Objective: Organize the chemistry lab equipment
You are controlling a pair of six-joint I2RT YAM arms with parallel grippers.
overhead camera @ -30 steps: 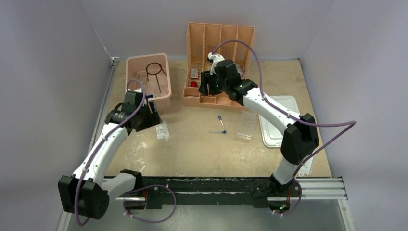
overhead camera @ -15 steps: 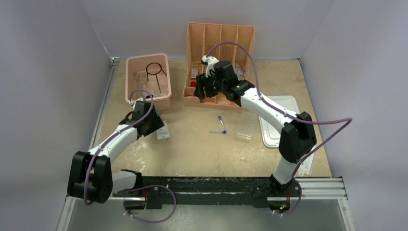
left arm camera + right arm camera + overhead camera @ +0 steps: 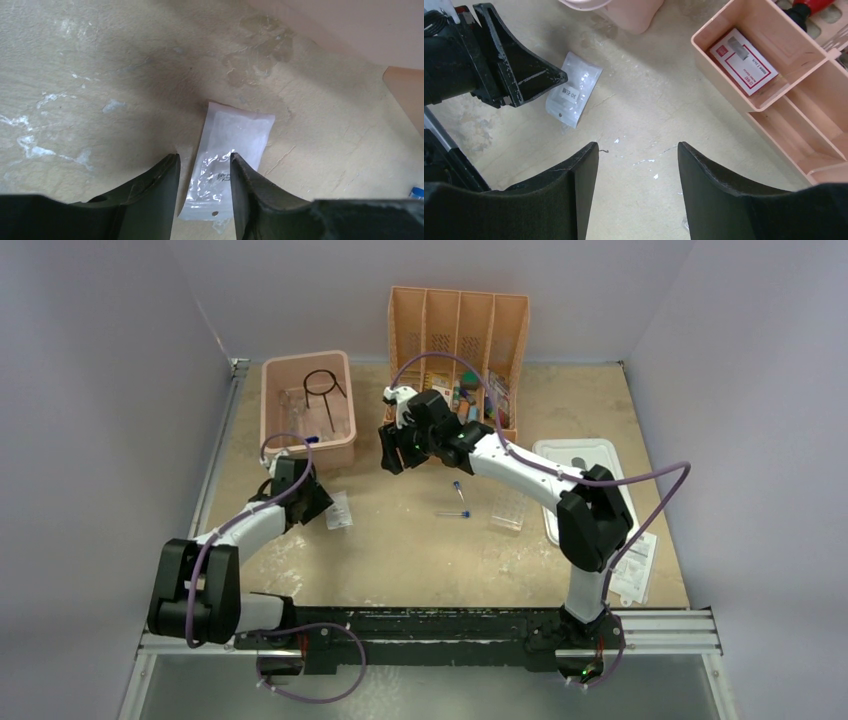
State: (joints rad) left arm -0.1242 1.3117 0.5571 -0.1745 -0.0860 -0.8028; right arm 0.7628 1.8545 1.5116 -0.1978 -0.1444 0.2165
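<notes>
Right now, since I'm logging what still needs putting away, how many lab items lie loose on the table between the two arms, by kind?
Clear packet: 1
Thin blue-capped tubes: 2
Clear tube rack: 1
Total: 4

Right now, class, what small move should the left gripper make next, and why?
Probably lower a little and close on the clear packet: the left gripper hangs with jaws apart over one end of the packet, which lies flat on the table, not yet pinched.
</notes>
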